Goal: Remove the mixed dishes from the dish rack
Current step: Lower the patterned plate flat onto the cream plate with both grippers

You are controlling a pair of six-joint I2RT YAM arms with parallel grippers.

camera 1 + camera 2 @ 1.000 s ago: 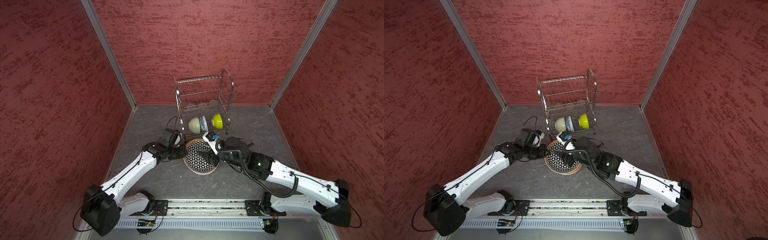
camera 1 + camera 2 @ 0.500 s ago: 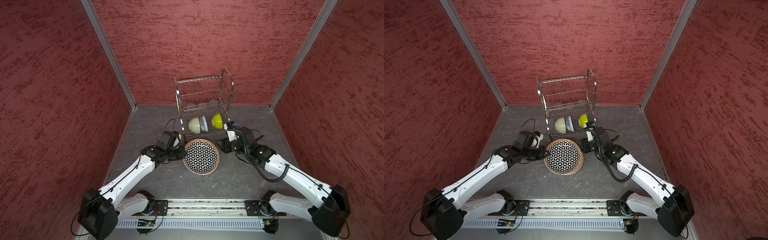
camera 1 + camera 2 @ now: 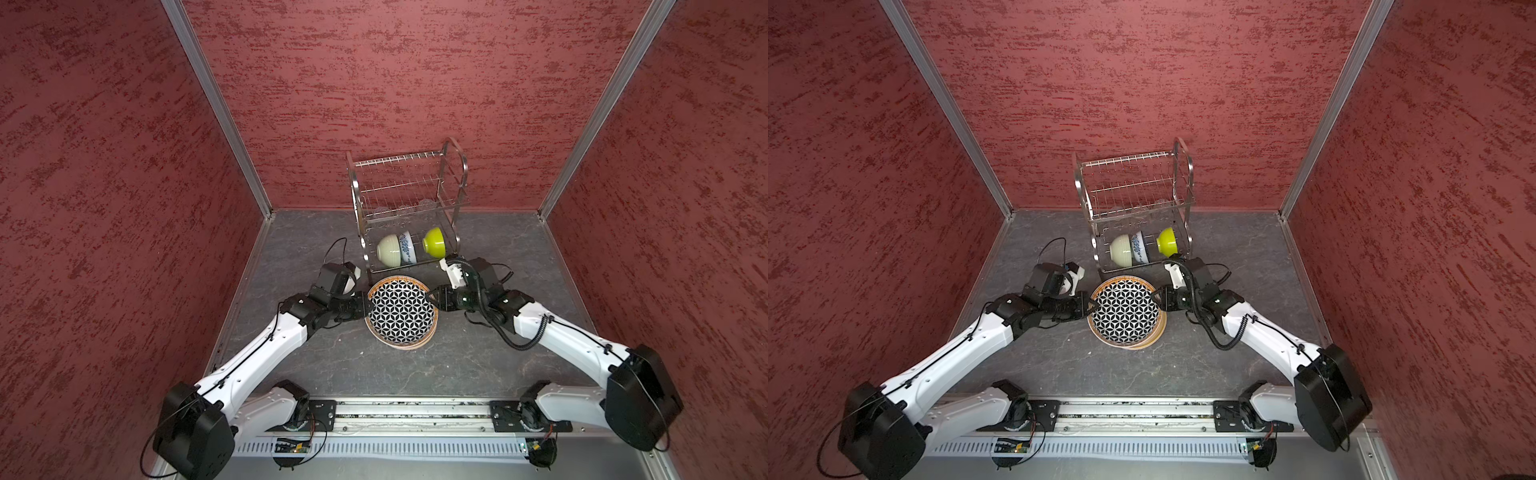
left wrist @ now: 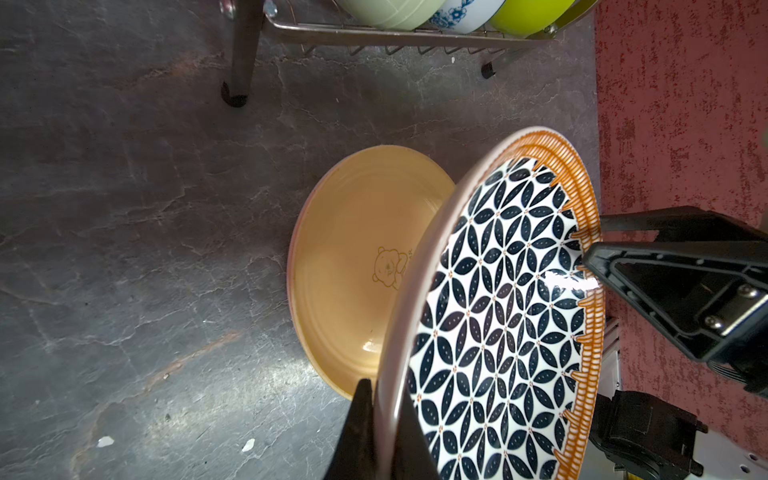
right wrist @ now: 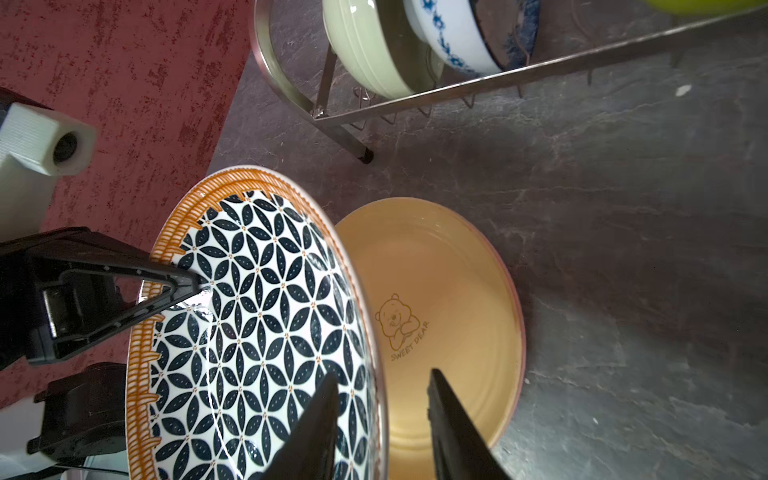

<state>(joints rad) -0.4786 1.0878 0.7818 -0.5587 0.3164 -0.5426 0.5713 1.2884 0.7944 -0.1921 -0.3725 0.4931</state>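
Currently the geometric plate [image 3: 401, 309] [image 3: 1125, 311], black-and-white w/ an orange-tan rim, hangs over the middle of the desk [image 3: 316, 365], just in front of the dish rack [image 3: 409, 195] [image 3: 1133, 191], w/ an arm at each side of it. The L gripper [image 3: 368, 305] [image 3: 1091, 306] has its claw pressed tight on the plate's left rim. In the left wrist view [image 4: 384, 399] one finger sits on the patterned face and the other on the underside, rim pinched btwn them. The R gripper [image 3: 430, 297] [image 3: 1154, 298] is at the opposite rim w/ its claw spread. The right wrist view [image 5: 382, 374] shows one finger over the patterned face and the other out past the edge, w/ a clear gap on the outer side, so it straddles the rim w/o clamping. The plate [image 4: 498, 311] [image 5: 257, 332] is tilted and raised over a pale yellow plate [image 4: 353, 270] [image 5: 449, 299], which lies flat on the desk face up, w/ a small bear drawing in its well. A thin pink edge [image 5: 520, 328] shows under the yellow one. Can't tell if the lifted plate touches the yellow one on its hidden side. The rack stands at the far edge of the desk, approx at its ctr, close to the back wall. Its lower tier holds 3 bowls on edge in a row: cream-green bowl [image 3: 388, 249] [image 3: 1121, 249], blue-floral bowl [image 3: 408, 248] [image 3: 1140, 248] touching it, and lime bowl [image 3: 434, 242] [image 3: 1167, 242] set a bit apart at the right end.
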